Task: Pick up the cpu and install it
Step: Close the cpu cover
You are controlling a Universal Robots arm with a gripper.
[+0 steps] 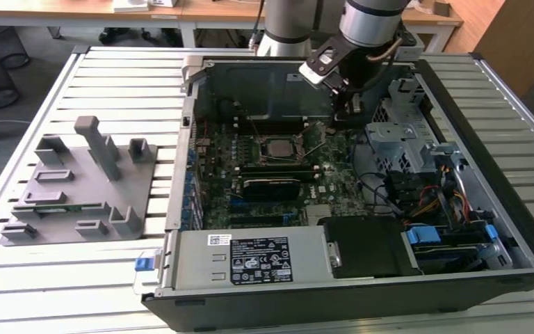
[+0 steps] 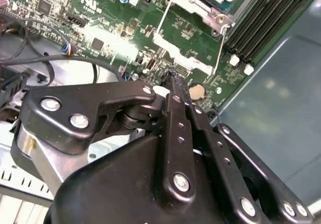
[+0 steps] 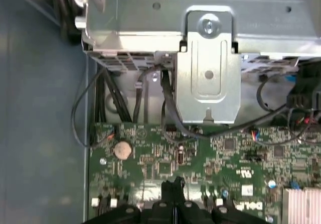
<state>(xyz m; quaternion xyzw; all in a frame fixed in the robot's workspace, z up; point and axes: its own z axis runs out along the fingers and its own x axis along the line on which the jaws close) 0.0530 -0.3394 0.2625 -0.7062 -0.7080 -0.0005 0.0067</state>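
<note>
Silver-grey tubular arm (image 1: pixel 372 21), black claw (image 2: pixel 174 83), hinged black links (image 2: pixel 100 111), silver screws (image 2: pixel 181 182)

The cpu (image 1: pixel 277 147) has a silvery metal top with a dull sheen, and the motherboard (image 3: pixel 200 156) is glossy green beside a drive cage (image 3: pixel 208 83) of bare grey sheet metal. The gripper (image 2: pixel 175 81) is matt black with bright metal screw heads, and the arm (image 1: pixel 371 21) is smooth silver. At the exterior view's left, a matt grey plastic fixture (image 1: pixel 81 188) lies on a pale slatted metal table (image 1: pixel 109 76).
</note>
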